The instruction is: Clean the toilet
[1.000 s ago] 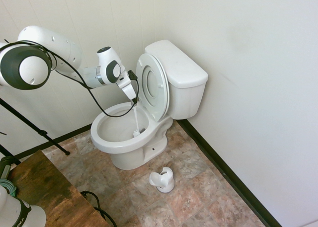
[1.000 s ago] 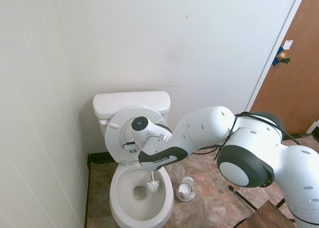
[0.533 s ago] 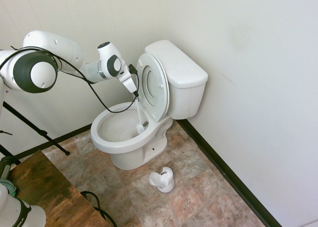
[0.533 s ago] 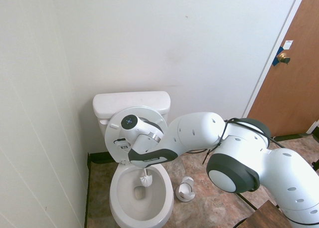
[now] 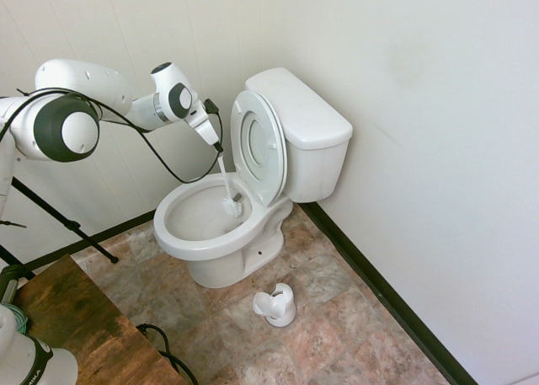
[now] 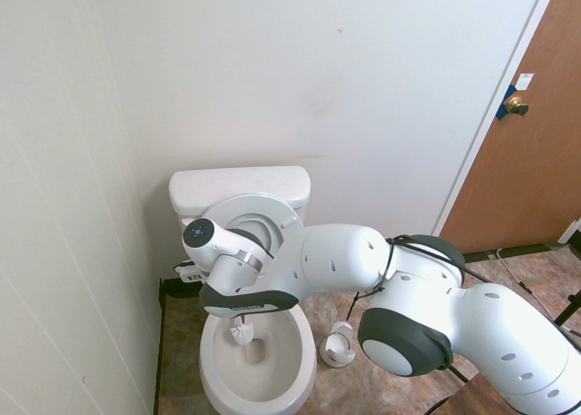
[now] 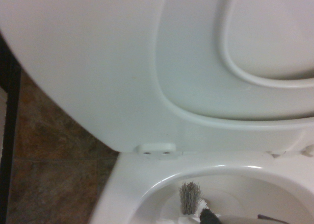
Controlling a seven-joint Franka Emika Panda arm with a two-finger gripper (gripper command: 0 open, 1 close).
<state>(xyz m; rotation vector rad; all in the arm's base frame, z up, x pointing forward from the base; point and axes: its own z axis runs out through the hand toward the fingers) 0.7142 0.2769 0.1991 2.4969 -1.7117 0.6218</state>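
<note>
Since a moment ago I have swung my arm across the bowl toward the paneled wall, carrying the brush head from the far side of the bowl to the side nearest that wall. My gripper [image 5: 217, 147] is clamped shut on the thin white handle of the toilet brush [image 5: 230, 201], pointing steeply down, with the forearm reaching in over the rim from the side opposite the paneled wall. In the wrist view the gray bristles [image 7: 189, 197] sit inside the bowl just below the rim. I can read no writing anywhere; dark lettering on my forearm in the second exterior view is too small to make out.

The toilet [image 5: 221, 243] stands in the corner of the room on brown stone-pattern tiles, white and glossy, its oval seat and lid tipped upright against the boxy tank. A small white brush holder [image 5: 276, 305] sits on the floor beside the toilet base, apart from it.
</note>
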